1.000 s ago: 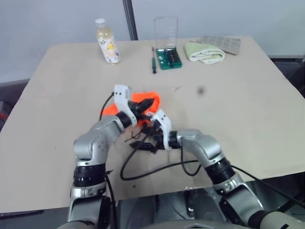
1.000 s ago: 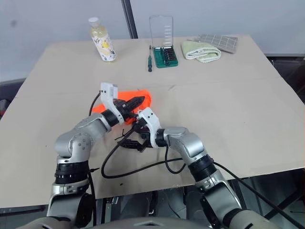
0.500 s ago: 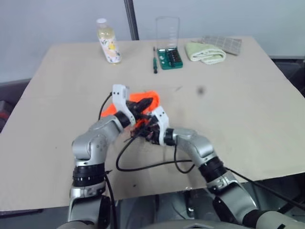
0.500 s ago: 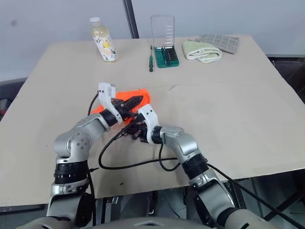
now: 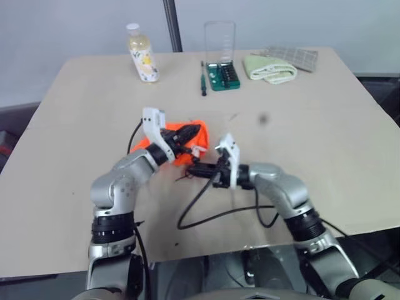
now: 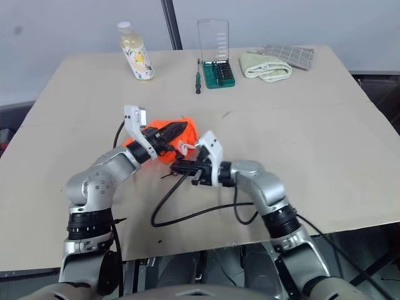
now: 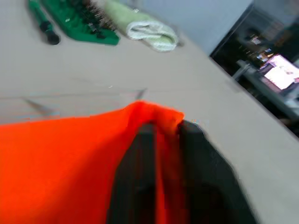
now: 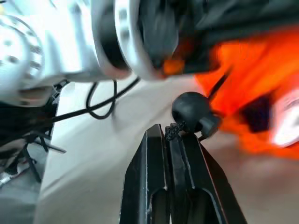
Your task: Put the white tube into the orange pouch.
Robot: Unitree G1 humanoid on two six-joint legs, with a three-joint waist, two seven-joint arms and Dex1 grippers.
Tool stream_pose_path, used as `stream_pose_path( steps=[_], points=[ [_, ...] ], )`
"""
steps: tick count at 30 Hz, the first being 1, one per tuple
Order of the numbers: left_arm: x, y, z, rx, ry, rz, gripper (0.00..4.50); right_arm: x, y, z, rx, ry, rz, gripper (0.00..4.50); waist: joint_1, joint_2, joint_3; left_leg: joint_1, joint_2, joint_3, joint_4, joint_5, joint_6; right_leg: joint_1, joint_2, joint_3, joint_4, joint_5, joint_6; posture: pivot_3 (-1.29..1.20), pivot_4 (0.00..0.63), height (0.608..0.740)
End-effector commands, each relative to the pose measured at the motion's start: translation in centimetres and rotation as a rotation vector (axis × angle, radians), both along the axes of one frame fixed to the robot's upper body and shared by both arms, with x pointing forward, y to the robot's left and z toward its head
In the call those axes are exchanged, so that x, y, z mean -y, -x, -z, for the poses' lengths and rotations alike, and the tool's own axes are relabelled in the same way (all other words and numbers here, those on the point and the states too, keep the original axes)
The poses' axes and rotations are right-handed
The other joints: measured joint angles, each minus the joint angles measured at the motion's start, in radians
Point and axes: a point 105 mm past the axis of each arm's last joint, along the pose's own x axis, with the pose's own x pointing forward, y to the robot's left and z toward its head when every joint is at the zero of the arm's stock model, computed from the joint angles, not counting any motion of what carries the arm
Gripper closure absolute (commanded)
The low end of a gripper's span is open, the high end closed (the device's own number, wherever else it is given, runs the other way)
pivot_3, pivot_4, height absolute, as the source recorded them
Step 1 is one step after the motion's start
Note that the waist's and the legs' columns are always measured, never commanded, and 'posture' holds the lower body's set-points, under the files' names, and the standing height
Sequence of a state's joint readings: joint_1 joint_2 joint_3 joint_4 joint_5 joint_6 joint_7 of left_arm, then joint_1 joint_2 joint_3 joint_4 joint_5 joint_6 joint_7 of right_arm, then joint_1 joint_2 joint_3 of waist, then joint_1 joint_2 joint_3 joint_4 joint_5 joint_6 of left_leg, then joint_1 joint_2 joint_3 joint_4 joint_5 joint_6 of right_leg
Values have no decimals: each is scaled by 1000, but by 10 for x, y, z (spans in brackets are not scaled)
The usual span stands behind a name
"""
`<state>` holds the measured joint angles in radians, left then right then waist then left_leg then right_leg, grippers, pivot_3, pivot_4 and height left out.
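The right gripper [image 5: 195,170] has swung out to the robot's right, away from the orange pouch [image 7: 70,158], and has clamped onto the thin dark drawstring cord [image 8: 174,132] just below its black toggle bead [image 8: 191,111]. The left gripper [image 7: 166,128] stays put, pinching the pouch's top edge. A small white shape at the pouch's mouth looks like the white tube [image 6: 182,146], apparently inside. The step in hand seems to be cinching; next, a steady pull on the cord against the left grip.
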<state>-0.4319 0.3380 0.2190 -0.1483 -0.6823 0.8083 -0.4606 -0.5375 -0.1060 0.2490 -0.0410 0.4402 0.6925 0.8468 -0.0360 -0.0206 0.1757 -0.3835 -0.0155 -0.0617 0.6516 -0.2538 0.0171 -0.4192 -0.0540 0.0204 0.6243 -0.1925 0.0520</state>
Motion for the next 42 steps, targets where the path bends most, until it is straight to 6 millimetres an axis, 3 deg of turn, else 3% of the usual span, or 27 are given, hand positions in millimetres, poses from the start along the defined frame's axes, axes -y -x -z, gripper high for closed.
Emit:
stream_pose_path(
  steps=[1, 2, 7, 11, 16, 22, 26, 33, 37, 42],
  points=[
    [-2, 5, -10, 76, -90, -4, 1881, 8, 4, -44, 104, -73, -45, 4500, -1, 0, 0, 0, 0, 0, 0, 0, 0, 0, 0, 0, 0, 0, 0, 0, 150, 740],
    [-4, 7, -9, 87, -126, 4, 1657, 10, 3, -52, 117, -81, -46, 4500, -1, 0, 0, 0, 0, 0, 0, 0, 0, 0, 0, 0, 1, 0, 0, 0, 150, 740],
    [-15, 18, -17, 233, -367, 40, 1657, 19, 2, -80, 185, -90, -66, 4500, -4, 0, 0, 0, 1, 1, -2, 0, 0, -1, 1, 1, 0, 0, 0, 0, 150, 740],
    [-16, 20, -29, 359, -496, 70, 1657, 25, 2, -84, 267, -12, -97, 4500, 5, 0, 0, -2, 0, 2, -2, 0, 0, -2, 0, 1, -1, 0, 0, 0, 150, 740],
    [-21, 14, -63, 421, -352, 32, 1657, 42, -18, -97, 465, 162, -49, 4500, 17, 0, 1, -7, 0, 2, 0, 0, 0, -6, -1, 0, -2, 0, 0, 0, 150, 740],
    [-12, 23, -83, 434, -189, 122, 1657, 63, -47, -81, 768, 508, -8, 4500, 18, 0, 1, -12, 0, 5, 1, 0, 0, -12, -1, 0, 0, 0, 0, 0, 150, 740],
    [5, 42, -74, 393, -190, 309, 1657, 67, -59, -81, 855, 561, 14, 4500, 16, 0, 1, -14, 0, 8, 1, 3, -4, -14, -1, 1, 0, 0, 0, 0, 150, 740],
    [30, 57, -61, 382, -254, 469, 1657, 64, -71, -94, 963, 563, 81, 4500, 20, 0, 1, -14, 1, 9, 1, 3, -4, -14, -1, 1, 0, 0, 0, 0, 150, 740],
    [38, 48, -60, 385, -249, 449, 1657, 62, -78, -110, 1059, 545, 169, 4500, 20, 0, 1, -14, 0, 9, 1, 3, -4, -14, -1, 1, 1, 0, 0, 0, 150, 740],
    [45, 28, -67, 410, -226, 364, 1657, 55, -75, -114, 1096, 517, 181, 4500, 22, 0, 1, -14, 0, 9, 1, 3, -4, -14, -1, 1, 1, 0, 0, 0, 150, 740]
  ],
)
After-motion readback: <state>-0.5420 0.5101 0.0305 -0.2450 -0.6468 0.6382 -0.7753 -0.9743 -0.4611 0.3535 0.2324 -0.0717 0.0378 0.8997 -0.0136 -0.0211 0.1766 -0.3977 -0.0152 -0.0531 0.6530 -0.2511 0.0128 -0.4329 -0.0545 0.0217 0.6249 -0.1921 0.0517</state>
